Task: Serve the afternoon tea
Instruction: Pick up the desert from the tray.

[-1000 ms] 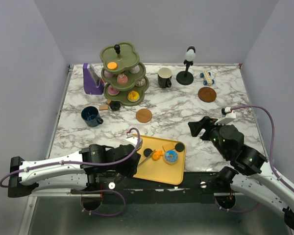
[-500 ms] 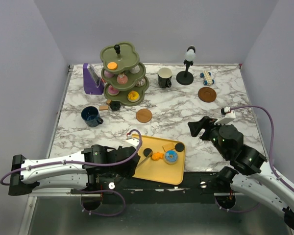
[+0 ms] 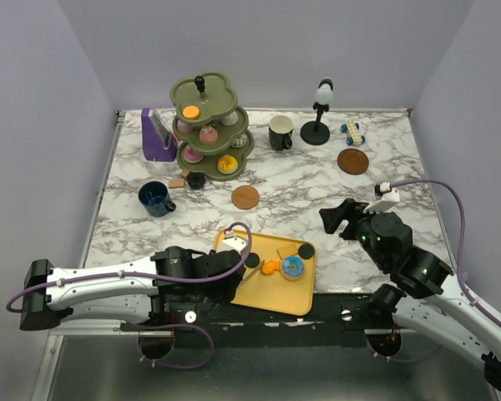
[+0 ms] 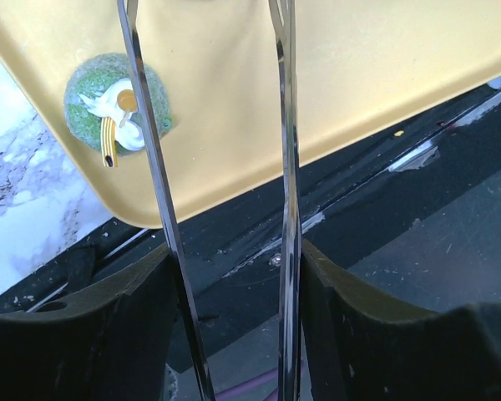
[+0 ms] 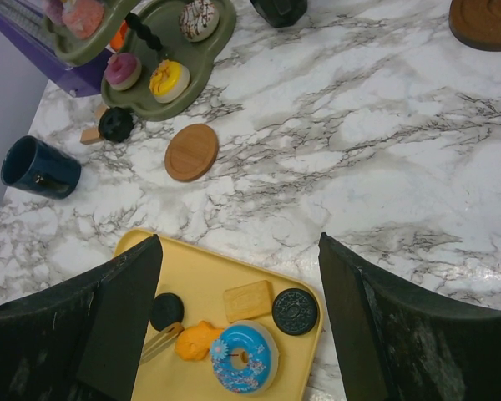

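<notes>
On the yellow tray (image 3: 271, 288) at the table's near edge lie a blue doughnut (image 3: 291, 266), an orange treat (image 3: 269, 266), a biscuit (image 5: 247, 301) and dark cookies. Left gripper (image 3: 244, 261) hovers over the tray's left end, its thin tongs (image 4: 150, 159) spread, pinching nothing. Right gripper (image 3: 336, 219), right of the tray, stands spread and empty. Far beyond the tray stands the olive-green stand (image 3: 209, 125), the dark-blue mug (image 3: 155, 199) to its near left.

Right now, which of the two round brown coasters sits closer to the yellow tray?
The round brown coaster mid-table, just beyond the yellow tray. The other brown coaster lies farther back on the right, near the black stand.
</notes>
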Robot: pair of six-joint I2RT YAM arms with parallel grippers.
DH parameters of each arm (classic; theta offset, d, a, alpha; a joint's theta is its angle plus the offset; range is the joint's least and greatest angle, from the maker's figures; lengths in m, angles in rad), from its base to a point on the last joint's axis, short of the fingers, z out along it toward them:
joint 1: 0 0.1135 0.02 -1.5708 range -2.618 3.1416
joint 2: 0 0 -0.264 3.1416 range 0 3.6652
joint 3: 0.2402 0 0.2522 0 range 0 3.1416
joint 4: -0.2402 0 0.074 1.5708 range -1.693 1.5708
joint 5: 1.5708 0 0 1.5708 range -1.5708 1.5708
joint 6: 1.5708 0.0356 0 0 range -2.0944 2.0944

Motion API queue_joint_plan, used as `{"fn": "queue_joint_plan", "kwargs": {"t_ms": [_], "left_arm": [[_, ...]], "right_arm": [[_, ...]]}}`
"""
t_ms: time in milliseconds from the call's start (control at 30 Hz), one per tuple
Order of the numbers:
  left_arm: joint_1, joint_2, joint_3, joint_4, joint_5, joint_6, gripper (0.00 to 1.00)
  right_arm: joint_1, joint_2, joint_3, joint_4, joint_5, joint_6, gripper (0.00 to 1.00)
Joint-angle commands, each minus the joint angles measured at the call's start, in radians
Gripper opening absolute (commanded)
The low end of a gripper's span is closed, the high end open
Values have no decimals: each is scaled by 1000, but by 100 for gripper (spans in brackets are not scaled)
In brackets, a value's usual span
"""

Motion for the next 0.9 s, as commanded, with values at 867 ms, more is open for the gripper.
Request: {"fn": "queue_joint_plan", "kwargs": {"t_ms": [867], "left_arm": [[84,-105,261,-70,-306,132,42]], "right_arm": [[2,0,-13,20,-13,-11,83]]}}
